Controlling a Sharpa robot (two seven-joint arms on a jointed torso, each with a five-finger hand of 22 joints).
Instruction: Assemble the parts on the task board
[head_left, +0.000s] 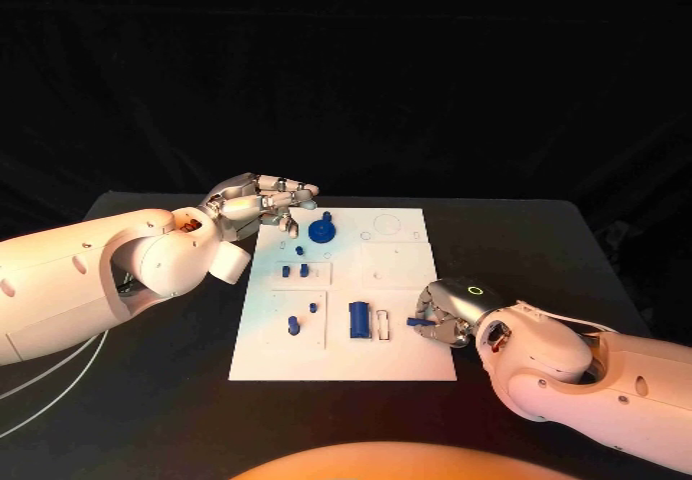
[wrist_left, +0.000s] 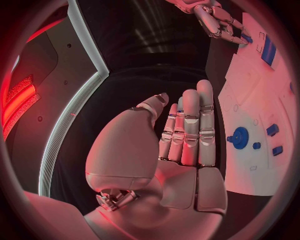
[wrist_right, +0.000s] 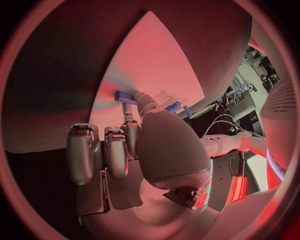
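Head view: small blue part (head_left: 418, 322) pinched by right robot hand (head_left: 450, 312).

The black table (head_left: 159, 395) carried the white task board (head_left: 408, 362), which lay flat at its middle. Over the board's far left corner, the left hand's fingers (head_left: 283, 190) hovered. The board's near right part lay just by the right hand's fingertips (head_left: 428, 321), and dark tabletop ran on beyond every edge of the board.
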